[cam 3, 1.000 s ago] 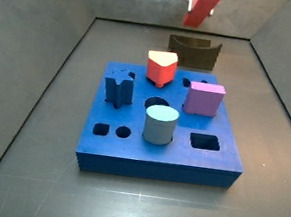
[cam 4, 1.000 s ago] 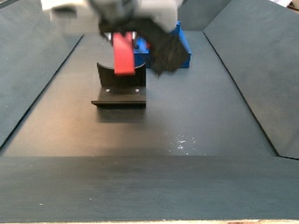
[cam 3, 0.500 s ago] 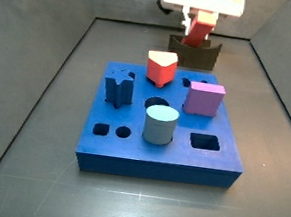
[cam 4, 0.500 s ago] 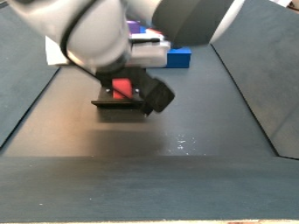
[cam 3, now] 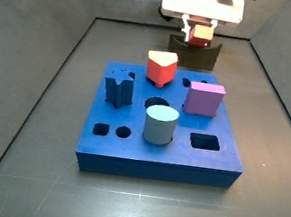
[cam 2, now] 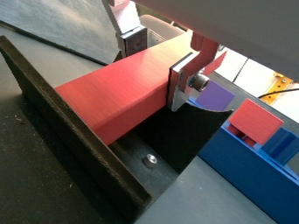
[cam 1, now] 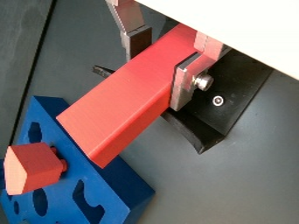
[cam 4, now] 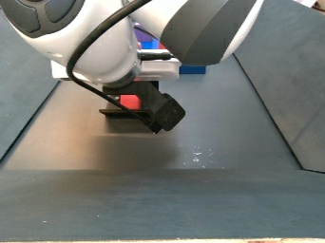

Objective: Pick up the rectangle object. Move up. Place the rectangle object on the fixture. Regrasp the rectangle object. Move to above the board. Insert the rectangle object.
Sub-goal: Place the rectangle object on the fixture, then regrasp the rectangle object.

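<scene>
End effector: low over the fixture at the far end of the enclosure floor, beyond the board in a side view; closed on the rectangle object, with a silver finger plate flat against one long face and the opposite finger against the other face. Rectangle object: long red-orange bar, smooth, held between the fingers near its middle, its free length reaching out over the fixture toward the board; in a wrist view it lies just above the fixture's dark wall, though contact with the fixture cannot be told. In a side view only a small red patch of it shows beneath the arm's bulk, with the fixture's base plate below it. Board: thick blue square slab, well apart from the end effector, carrying a red-and-cream wedge-topped block, a purple block, a pale blue-grey cylinder and a dark blue star-shaped peg; open holes along its near edge. Floor: dark grey, walled on both sides.
</scene>
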You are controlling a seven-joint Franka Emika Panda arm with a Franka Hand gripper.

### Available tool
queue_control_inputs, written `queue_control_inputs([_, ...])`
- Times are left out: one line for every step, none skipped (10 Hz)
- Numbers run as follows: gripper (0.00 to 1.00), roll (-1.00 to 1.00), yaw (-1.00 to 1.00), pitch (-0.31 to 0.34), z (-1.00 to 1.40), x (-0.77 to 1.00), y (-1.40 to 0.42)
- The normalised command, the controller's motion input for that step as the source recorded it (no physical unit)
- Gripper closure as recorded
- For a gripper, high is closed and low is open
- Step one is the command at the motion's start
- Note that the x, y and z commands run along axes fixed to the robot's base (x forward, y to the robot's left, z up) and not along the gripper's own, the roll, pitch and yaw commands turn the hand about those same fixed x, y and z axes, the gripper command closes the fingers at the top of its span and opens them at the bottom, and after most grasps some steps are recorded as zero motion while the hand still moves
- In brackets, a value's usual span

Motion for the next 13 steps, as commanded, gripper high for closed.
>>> queue_control_inputs([0.0,0.0,0.0,0.0,0.0,0.0,0.0])
queue_control_inputs([0.0,0.01,-0.07,0.008,1.0,0.0,0.0])
queue_control_inputs([0.0,0.02,-0.06,0.013,1.0,-0.01,0.0])
queue_control_inputs([0.0,0.03,-0.04,0.016,1.0,-0.02,0.01])
queue_control_inputs([0.0,0.04,-0.03,0.017,1.0,-0.02,0.0])
queue_control_inputs([0.0,0.06,-0.01,0.025,1.0,-0.03,0.0])
queue_control_inputs([0.0,0.06,-0.01,0.027,0.94,-0.04,0.0])
queue_control_inputs([0.0,0.05,-0.01,0.033,0.71,-0.03,0.0])
queue_control_inputs([0.0,0.05,-0.01,0.041,0.47,-0.03,0.0])
queue_control_inputs([0.0,0.05,-0.01,0.048,0.28,-0.03,0.0])
queue_control_inputs([0.0,1.0,0.04,0.043,1.0,0.0,-1.0])
queue_control_inputs([0.0,1.0,0.04,0.041,0.9,0.01,-1.0])
queue_control_inputs([0.0,1.0,0.04,0.034,0.88,-0.02,-1.0])
